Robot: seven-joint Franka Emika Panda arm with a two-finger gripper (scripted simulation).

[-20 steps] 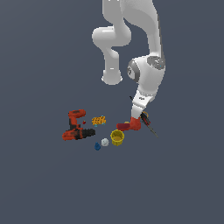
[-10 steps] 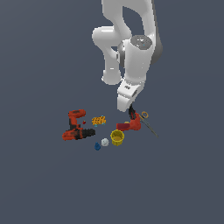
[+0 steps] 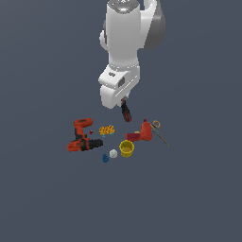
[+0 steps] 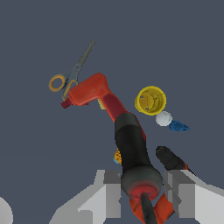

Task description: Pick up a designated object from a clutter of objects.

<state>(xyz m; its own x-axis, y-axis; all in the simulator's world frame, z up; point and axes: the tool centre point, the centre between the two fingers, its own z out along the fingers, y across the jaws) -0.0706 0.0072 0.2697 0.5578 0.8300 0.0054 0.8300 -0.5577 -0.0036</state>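
Up in the air: the white two-finger gripper (image 4: pixel 142 192) is clamped on the slim black-and-red screwdriver (image 3: pixel 126 111), which hangs handle-down from the jaws, clear of the floor. Wrist view shows the black handle w/ red end (image 4: pixel 133 159) right between the fingers (image 4: pixel 113 192). Below it sits the clutter: red-black power drill (image 3: pixel 84 137), small orange block (image 3: pixel 107 129), yellow cup (image 3: pixel 126 148), white ball (image 3: pixel 113 153), blue bit (image 3: pixel 105 158), chunky red tool (image 3: pixel 142 133), orange-handled scissors (image 3: pixel 159 131).

Screwdriver (image 3: pixel 126 111) above the clutter; drill (image 3: pixel 83 138) leftmost in exterior view
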